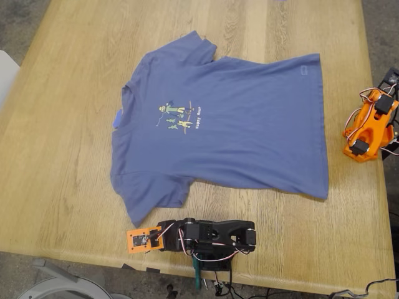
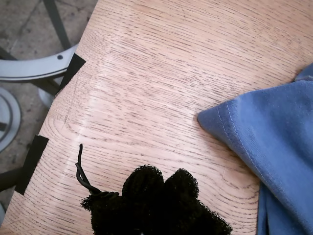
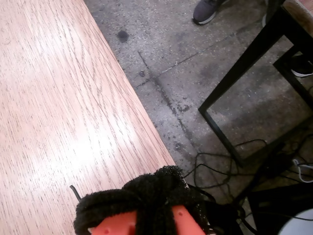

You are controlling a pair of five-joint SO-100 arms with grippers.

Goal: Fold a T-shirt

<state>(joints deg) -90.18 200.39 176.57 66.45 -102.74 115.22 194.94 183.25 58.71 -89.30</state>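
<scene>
The periwinkle-blue T-shirt [image 1: 230, 118] lies spread flat and print-up on the wooden table [image 1: 62, 156]. Its collar is toward the exterior view's left and its hem toward that view's right. My first gripper [image 1: 138, 240] rests folded at the table's near edge, just below the nearer sleeve [image 2: 274, 142]. Its black padded fingertips [image 2: 146, 188] are pressed together, holding nothing and apart from the cloth. My second gripper [image 1: 365, 134] sits at the exterior view's right edge of the table, beyond the hem. Its padded fingertips [image 3: 146, 193] are closed on nothing.
A small light-blue scrap [image 1: 117, 118] lies at the collar. Black tape strips [image 2: 72, 68] mark the table corner beside my first gripper. Off the table edge are concrete floor, a black metal frame [image 3: 244, 63], cables [image 3: 230, 161] and a person's shoe [image 3: 205, 11].
</scene>
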